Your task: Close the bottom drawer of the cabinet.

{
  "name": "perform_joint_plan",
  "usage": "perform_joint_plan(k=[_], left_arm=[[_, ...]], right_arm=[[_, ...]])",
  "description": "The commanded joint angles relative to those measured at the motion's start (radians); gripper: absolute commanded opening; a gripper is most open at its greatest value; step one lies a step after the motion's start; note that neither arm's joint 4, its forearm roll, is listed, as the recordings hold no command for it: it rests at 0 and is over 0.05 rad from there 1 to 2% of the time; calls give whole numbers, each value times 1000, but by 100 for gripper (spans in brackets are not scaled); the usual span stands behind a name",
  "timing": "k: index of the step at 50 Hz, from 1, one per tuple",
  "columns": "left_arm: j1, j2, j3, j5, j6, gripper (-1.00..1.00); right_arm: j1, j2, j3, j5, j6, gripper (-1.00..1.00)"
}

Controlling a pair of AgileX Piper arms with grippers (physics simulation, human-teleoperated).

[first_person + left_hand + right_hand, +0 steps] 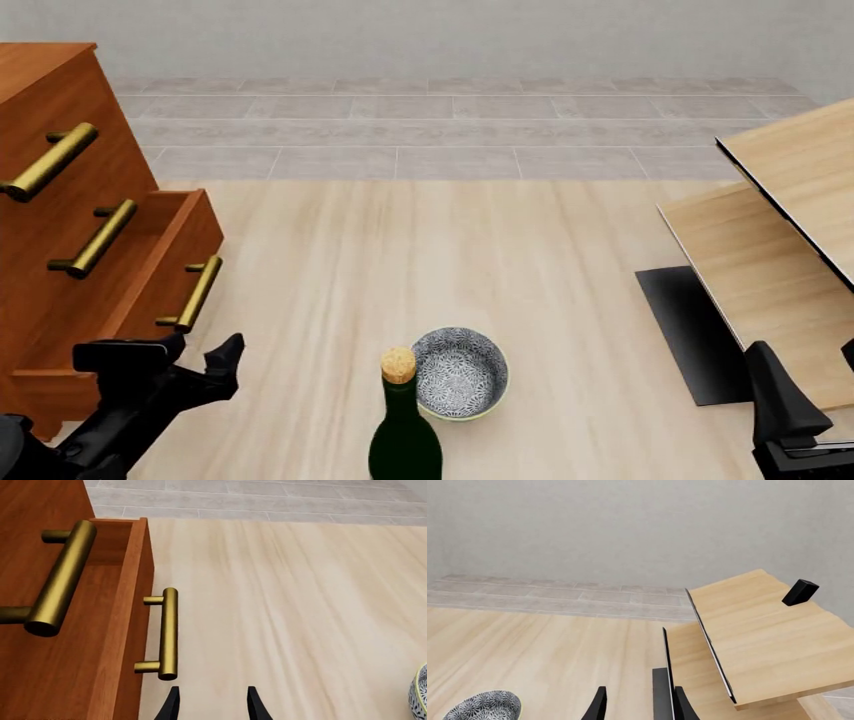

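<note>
The cabinet (40, 110) stands at the left, reddish-brown, with three brass bar handles. Its bottom drawer (160, 270) is pulled out, and its handle (198, 293) faces the table's middle. In the left wrist view the bottom drawer's front (127, 630) and handle (167, 632) lie just ahead of my left gripper (212, 702), which is open and empty and a little to the handle's side. In the front view the left gripper (200, 362) sits just in front of the drawer, not touching it. My right gripper (807, 385) is open and empty at the far right, also shown in the right wrist view (639, 707).
A patterned bowl (461, 372) and a dark green corked bottle (400, 430) stand near the front centre. A pale wooden slanted structure (774, 250) over a black mat (687, 330) is at the right. The middle drawer's handle (60, 580) overhangs the open drawer.
</note>
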State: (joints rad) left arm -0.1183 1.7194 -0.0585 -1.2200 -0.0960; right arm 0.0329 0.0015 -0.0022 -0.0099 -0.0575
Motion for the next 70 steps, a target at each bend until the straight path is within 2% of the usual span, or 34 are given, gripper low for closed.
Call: perform_joint_plan(k=[1, 10, 20, 70], left_arm=[[49, 19, -6, 0, 27, 100], [86, 27, -10, 0, 78, 100], [133, 32, -18, 0, 104, 100], [252, 57, -36, 0, 148, 100]], right_arm=[[1, 0, -1, -1, -4, 100], [1, 0, 0, -3, -8, 100], [1, -1, 0, -4, -11, 100], [-2, -1, -1, -6, -15, 100]])
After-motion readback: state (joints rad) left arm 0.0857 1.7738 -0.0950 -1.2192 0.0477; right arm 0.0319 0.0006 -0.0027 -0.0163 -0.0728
